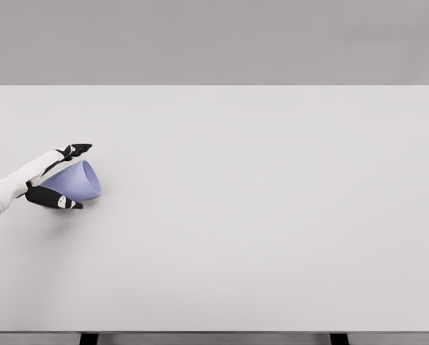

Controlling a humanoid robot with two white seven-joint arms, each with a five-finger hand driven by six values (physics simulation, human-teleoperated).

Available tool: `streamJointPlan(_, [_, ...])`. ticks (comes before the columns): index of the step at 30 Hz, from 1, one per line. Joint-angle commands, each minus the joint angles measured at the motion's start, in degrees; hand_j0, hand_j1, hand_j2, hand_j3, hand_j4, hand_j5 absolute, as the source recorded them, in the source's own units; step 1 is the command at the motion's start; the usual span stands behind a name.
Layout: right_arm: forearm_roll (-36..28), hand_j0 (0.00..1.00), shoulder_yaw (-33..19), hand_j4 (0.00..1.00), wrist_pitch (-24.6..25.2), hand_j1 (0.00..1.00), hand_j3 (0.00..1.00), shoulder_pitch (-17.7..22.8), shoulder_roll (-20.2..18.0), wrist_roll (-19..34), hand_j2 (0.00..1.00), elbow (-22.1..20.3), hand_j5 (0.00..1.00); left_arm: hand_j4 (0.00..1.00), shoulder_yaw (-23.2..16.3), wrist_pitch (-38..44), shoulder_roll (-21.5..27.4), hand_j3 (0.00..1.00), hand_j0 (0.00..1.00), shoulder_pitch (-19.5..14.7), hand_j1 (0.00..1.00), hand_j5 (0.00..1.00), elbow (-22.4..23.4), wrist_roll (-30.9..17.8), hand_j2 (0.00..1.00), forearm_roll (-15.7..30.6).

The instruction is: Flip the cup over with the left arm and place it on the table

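Left hand [52, 180] open round the lilac cup [76, 180], fingers [76, 149] over the top, thumb [56, 200] underneath. Cup tipped on its side between them, open mouth pointing away from the palm, lying on the table [257, 215]. Looks just before the grasp. Could easily slip out sideways, not gripped yet. Might also land on its rim and roll.

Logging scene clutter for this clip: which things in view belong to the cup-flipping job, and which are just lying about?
Belongs to the job:
- lilac cup, tilted, not yet held
- left hand, fingers around the cup
- white table

Just lying about:
- nothing visible
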Motion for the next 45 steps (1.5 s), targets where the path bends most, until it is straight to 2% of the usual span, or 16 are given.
streamJointPlan(1, [-0.09,1.00,-0.01,1.00,-0.01,1.00,1.00,0.00,0.00,0.01,1.00,-0.01,1.00,1.00,0.03,1.10,-0.05,1.00,1.00,0.00,1.00,1.00,-0.29,0.01,1.00,-0.26])
streamJointPlan(11, [-0.01,1.00,-0.01,1.00,-0.01,1.00,1.00,0.00,0.00,0.01,1.00,-0.01,1.00,1.00,-0.32,1.27,-0.40,1.00,1.00,-0.18,1.00,1.00,-0.11,0.01,1.00,-0.18])
streamJointPlan(15, [-0.01,1.00,-0.01,1.00,-0.01,1.00,1.00,0.00,0.00,0.01,1.00,-0.01,1.00,0.91,-0.32,1.19,-0.66,0.91,0.91,-0.53,0.91,0.91,-0.20,0.01,0.91,-0.26])
streamJointPlan(18, [-0.09,1.00,-0.01,1.00,-0.01,1.00,1.00,0.00,0.00,0.01,1.00,-0.01,1.00,0.74,-0.32,0.66,-0.66,0.74,0.74,-0.44,0.74,0.74,-0.29,0.01,0.74,-0.35])
streamJointPlan(23, [-0.09,1.00,-0.01,1.00,-0.01,1.00,1.00,0.00,0.00,0.01,1.00,-0.01,1.00,0.65,-0.32,0.48,-0.66,0.65,0.65,-0.53,0.65,0.65,-0.46,-0.08,0.65,-0.26])
streamJointPlan(37, [-0.09,1.00,-0.01,1.00,-0.01,1.00,1.00,0.00,0.00,0.01,1.00,-0.01,1.00,0.68,-0.67,0.39,-0.40,0.68,0.68,-0.79,0.68,0.68,-1.25,0.01,0.68,0.09])
streamJointPlan(45, [-0.01,1.00,-0.01,1.00,-0.01,1.00,1.00,0.00,0.00,0.01,1.00,-0.01,1.00,0.69,0.47,-1.53,0.04,0.69,0.69,-3.52,0.69,0.69,-1.96,0.10,0.69,0.70])
